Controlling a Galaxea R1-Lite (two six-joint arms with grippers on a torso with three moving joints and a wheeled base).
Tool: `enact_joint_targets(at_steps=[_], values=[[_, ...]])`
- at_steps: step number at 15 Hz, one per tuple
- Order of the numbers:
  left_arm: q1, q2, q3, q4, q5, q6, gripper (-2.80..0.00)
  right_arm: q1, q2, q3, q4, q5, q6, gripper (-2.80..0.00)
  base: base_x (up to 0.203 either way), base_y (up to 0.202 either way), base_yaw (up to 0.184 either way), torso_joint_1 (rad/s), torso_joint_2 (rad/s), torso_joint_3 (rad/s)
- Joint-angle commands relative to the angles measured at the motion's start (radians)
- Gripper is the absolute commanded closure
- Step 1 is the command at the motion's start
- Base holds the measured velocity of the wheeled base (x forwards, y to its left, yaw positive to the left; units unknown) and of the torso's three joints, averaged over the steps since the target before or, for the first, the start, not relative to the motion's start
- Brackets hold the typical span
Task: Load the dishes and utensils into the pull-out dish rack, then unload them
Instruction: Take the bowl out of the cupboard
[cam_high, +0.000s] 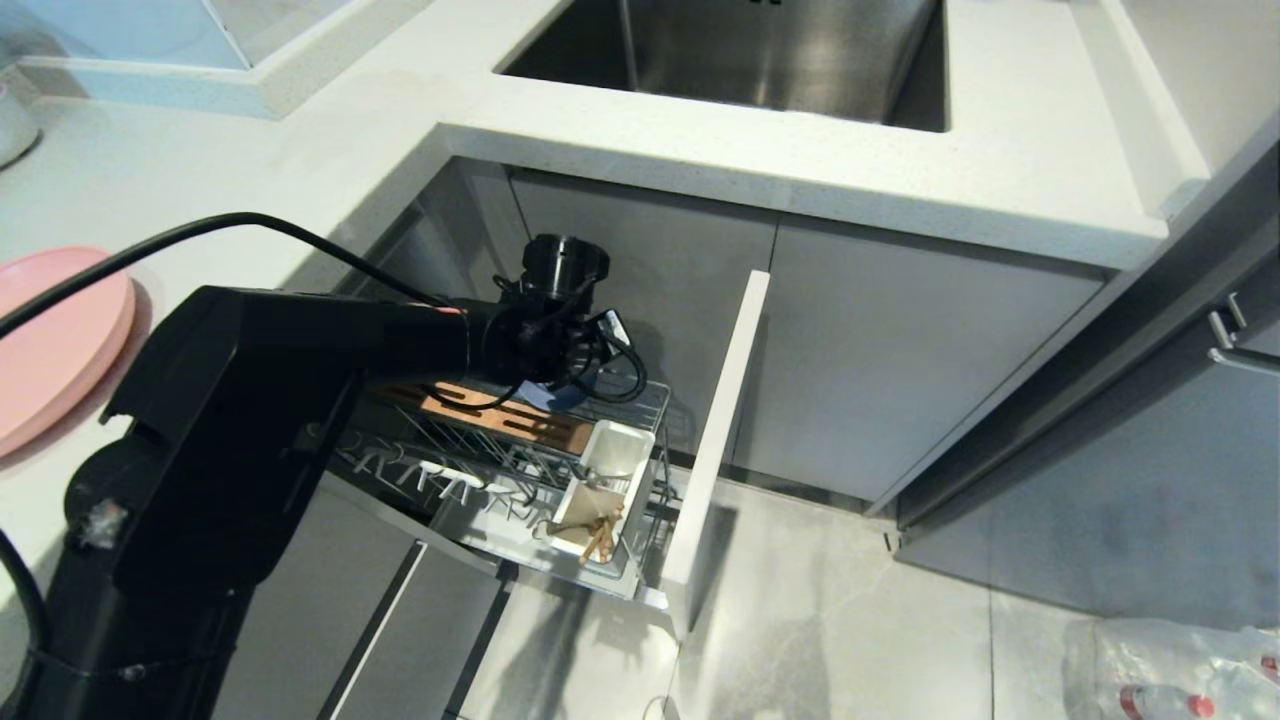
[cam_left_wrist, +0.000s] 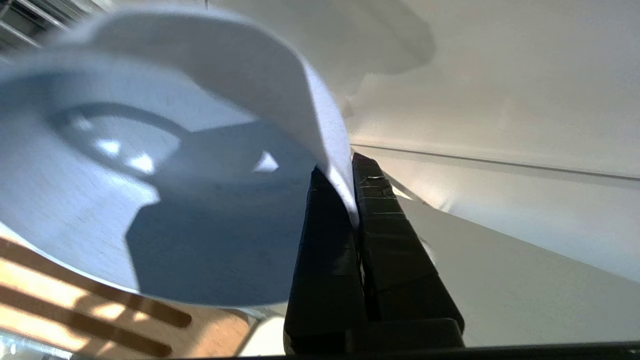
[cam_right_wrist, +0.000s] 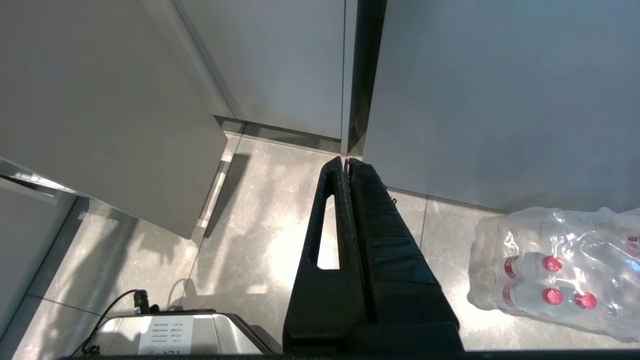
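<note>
Left gripper (cam_left_wrist: 345, 187): jaws clamped on the rim of the bowl (cam_left_wrist: 150, 190), one finger inside the wall, one outside; the rim edge runs down between the pads. Bowl: blue-grey, tilted, held over the wooden strip (cam_left_wrist: 75, 310) at the back of the rack (cam_high: 530, 470); in the head view only a sliver of it shows under the wrist. Rack: pulled out from under the counter (cam_high: 800, 170), wire prongs in rows toward its near side, white cup (cam_high: 600, 490) at the right end with chopsticks (cam_high: 598, 540) standing in its near compartment. Front panel (cam_high: 715, 440): stands edge-on just right of the cup, closing that side; open floor lies beyond it. Cabinet face close behind the gripper; the counter's edge overhangs above. Plate (cam_high: 50, 340): pink, flat on the counter at the far left, well apart from the rack. Right gripper (cam_right_wrist: 347, 165): jaws closed on nothing, hanging over bare floor tiles, near a pack of bottles (cam_right_wrist: 555, 270).
</note>
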Motion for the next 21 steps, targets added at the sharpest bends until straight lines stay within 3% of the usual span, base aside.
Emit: enact_joint_targets(at_steps=[1, 7, 11, 14, 16, 18, 21], values=[[-0.005, -0.031, 0.004, -0.001, 0.007, -0.004, 0.00, 0.000, 0.000, 0.000, 0.000, -0.001, 0.000, 0.00, 0.000, 0.000, 0.000, 0.000, 0.00, 0.000], [-0.068, -0.258, 0.105, 0.000, 0.055, -0.007, 0.00, 0.000, 0.000, 0.000, 0.000, 0.000, 0.000, 0.00, 0.000, 0.000, 0.000, 0.000, 0.00, 0.000], [-0.153, -0.509, 0.185, 0.042, 0.072, -0.004, 0.00, 0.000, 0.000, 0.000, 0.000, 0.000, 0.000, 0.00, 0.000, 0.000, 0.000, 0.000, 0.00, 0.000], [-0.292, -0.704, 0.198, 0.164, 0.163, 0.019, 0.00, 0.000, 0.000, 0.000, 0.000, -0.001, 0.000, 0.00, 0.000, 0.000, 0.000, 0.000, 0.00, 0.000], [-0.347, -0.807, 0.190, 0.196, 0.280, 0.135, 0.00, 0.000, 0.000, 0.000, 0.000, 0.000, 0.000, 0.00, 0.000, 0.000, 0.000, 0.000, 0.00, 0.000], [-0.304, -0.863, 0.149, 0.198, 0.329, 0.258, 0.00, 0.000, 0.000, 0.000, 0.000, -0.001, 0.000, 0.00, 0.000, 0.000, 0.000, 0.000, 0.00, 0.000], [-0.098, -0.914, 0.092, 0.203, 0.343, 0.386, 0.00, 0.000, 0.000, 0.000, 0.000, 0.000, 0.000, 0.00, 0.000, 0.000, 0.000, 0.000, 0.00, 0.000]])
